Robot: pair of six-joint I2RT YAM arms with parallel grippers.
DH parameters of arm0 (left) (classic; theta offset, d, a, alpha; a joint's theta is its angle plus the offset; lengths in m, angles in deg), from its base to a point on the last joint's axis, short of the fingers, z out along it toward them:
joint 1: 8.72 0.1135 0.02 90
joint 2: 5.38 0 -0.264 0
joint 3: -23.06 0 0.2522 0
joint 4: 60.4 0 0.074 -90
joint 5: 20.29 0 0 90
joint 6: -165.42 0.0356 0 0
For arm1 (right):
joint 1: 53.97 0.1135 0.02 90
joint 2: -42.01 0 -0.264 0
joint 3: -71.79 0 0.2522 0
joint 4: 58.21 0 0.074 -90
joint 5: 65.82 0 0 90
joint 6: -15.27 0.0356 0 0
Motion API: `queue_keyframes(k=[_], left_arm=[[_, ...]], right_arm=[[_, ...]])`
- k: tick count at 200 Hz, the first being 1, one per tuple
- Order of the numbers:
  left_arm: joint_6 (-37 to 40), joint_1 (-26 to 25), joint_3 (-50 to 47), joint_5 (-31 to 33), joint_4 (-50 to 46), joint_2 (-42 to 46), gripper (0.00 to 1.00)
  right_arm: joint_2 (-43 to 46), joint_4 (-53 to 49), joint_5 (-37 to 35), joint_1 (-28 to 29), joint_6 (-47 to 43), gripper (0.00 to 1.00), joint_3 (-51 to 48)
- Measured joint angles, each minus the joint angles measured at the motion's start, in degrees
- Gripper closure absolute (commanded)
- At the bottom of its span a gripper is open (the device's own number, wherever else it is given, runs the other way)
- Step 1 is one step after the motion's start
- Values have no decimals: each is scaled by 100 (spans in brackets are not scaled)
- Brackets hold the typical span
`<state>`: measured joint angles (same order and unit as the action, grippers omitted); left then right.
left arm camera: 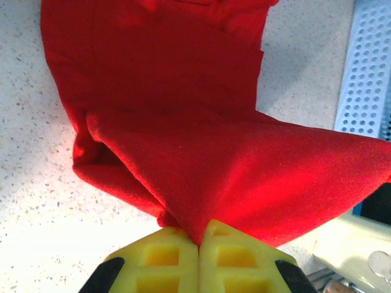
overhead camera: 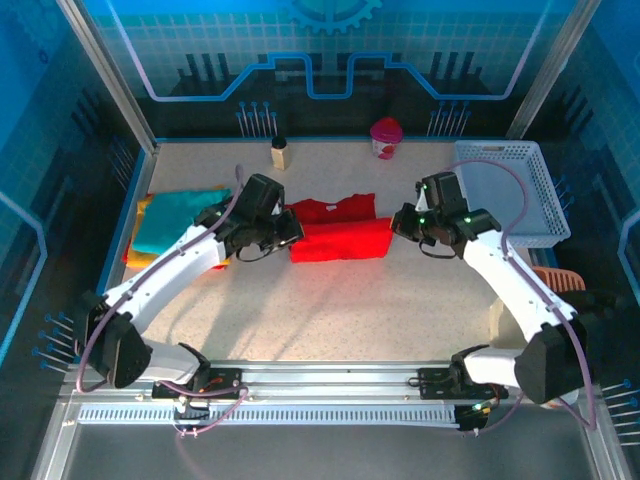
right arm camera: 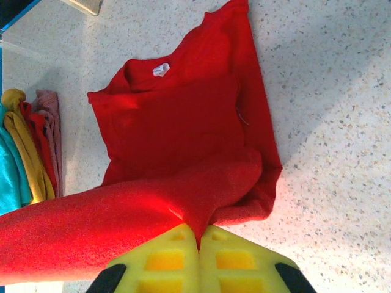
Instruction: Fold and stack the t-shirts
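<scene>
Pinching the red t-shirt [left arm camera: 183, 91] tight, left gripper [left arm camera: 199, 244] and right gripper [right arm camera: 198, 235] risked skewing the fold if either pulled harder.

I see bare table [overhead camera: 330, 310] in front of the red t-shirt [overhead camera: 340, 232], open enough to pass a gripper. On the left the folded t-shirts [overhead camera: 175, 220] take up the edge, and on the right the white basket [overhead camera: 535, 200] does. A bottle [overhead camera: 280, 153] and a pink cup [overhead camera: 386, 138] stand along the back.

Shirt [overhead camera: 338, 232] ctr; stack [overhead camera: 175, 222] left; basket [overhead camera: 520, 215] right
</scene>
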<state>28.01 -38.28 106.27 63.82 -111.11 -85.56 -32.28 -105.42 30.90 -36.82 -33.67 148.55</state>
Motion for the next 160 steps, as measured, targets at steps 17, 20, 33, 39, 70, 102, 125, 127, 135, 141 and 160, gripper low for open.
queue_keyframes(k=[17, 20, 33, 39, 70, 102, 125, 127, 135, 141, 160], left_arm=[[90, 74, 94, 2, 13, -203, 100], [101, 87, 111, 0, 17, -227, 100], [129, 136, 162, 2, 37, -334, 100], [144, 164, 181, 0, 42, -376, 100], [289, 343, 409, -17, 59, -669, 100], [498, 485, 828, -15, -15, -1036, 100], [621, 557, 1104, -17, -48, -1217, 100], [638, 564, 1126, -22, -55, -1228, 100], [693, 595, 1202, -39, -59, -1281, 100], [715, 621, 1255, -48, -68, -1322, 100], [758, 721, 1388, -103, -76, -1478, 100]], right_arm=[[-234, 61, 87, -70, -42, 100, 199], [-275, 63, 103, -76, -44, 100, 234], [-442, 92, 151, -111, -85, 100, 380], [-516, 101, 170, -122, -98, 100, 446], [-931, 138, 280, -162, -173, 100, 756], [-1279, 136, 345, -212, -232, 100, 1032], [-1451, 138, 391, -254, -254, 100, 1187], [-1464, 136, 398, -260, -256, 100, 1202], [-1510, 133, 407, -271, -258, 100, 1252], [-1554, 136, 413, -275, -260, 100, 1296], [-1707, 136, 446, -302, -280, 100, 1432]])
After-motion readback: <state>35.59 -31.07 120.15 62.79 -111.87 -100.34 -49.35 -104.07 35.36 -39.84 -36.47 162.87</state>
